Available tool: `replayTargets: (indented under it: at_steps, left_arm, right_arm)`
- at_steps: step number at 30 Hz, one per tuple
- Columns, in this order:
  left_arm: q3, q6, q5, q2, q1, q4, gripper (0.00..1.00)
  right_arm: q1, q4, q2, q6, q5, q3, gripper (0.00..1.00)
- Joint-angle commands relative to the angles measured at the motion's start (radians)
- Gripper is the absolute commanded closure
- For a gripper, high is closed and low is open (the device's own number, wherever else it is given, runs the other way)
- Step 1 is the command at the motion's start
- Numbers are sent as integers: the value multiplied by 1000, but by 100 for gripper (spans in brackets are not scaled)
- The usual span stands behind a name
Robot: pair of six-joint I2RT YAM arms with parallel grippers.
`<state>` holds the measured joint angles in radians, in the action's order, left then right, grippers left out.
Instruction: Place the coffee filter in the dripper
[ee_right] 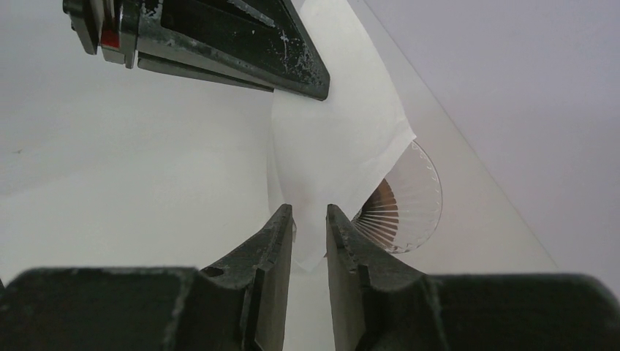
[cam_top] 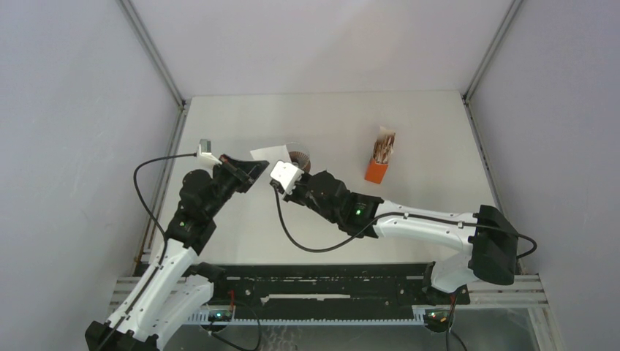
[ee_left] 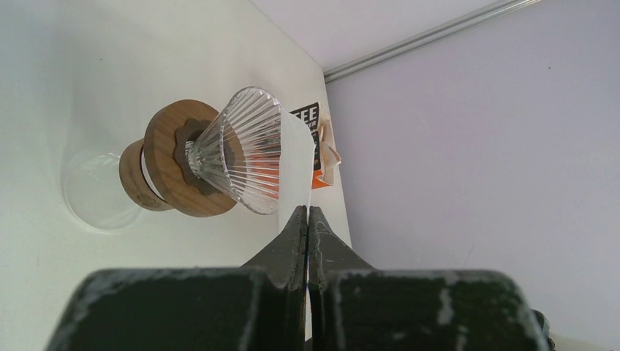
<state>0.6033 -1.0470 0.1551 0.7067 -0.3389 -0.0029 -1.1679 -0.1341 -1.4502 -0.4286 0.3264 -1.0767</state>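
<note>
The coffee filter (cam_top: 267, 152) is a thin white sheet held in the air just left of the dripper (cam_top: 298, 158). My left gripper (cam_top: 254, 168) is shut on the filter's edge; the left wrist view shows the fingers (ee_left: 308, 212) pinching the sheet (ee_left: 296, 164) edge-on. There the dripper (ee_left: 241, 150) is a ribbed clear cone in a brown wooden collar. My right gripper (ee_right: 308, 213) is narrowly open, and the filter's lower tip (ee_right: 333, 139) hangs between its fingers. In the top view the right gripper (cam_top: 281, 172) sits right next to the dripper.
An orange box (cam_top: 376, 170) with brown-edged contents stands right of the dripper, also in the left wrist view (ee_left: 307, 117). A clear glass vessel (ee_left: 91, 194) sits under the dripper's wooden base. My left gripper's fingers (ee_right: 241, 44) cross the top of the right wrist view. Walls enclose the table.
</note>
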Motion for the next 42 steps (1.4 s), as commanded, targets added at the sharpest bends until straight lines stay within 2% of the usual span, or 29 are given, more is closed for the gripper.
replayTargets:
  at_steps: [1, 13, 31, 38, 42]
  left_arm:
    - [43, -9, -18, -5, -8, 37, 100]
    - [36, -25, -40, -15, -16, 37, 100]
    - [31, -10, -50, -21, -16, 23, 100]
    - [32, -16, -56, -26, -21, 23, 100]
    - [29, -18, -69, -27, -22, 23, 100]
  right_arm:
    - [-14, 0, 14, 27, -17, -42, 68]
    - [-49, -36, -32, 10, 64, -43, 69]
    - [-53, -30, -8, -15, 139, -43, 85]
    - [-56, -39, -16, -10, 126, -43, 85]
    - [-64, -43, -24, 6, 118, -43, 81]
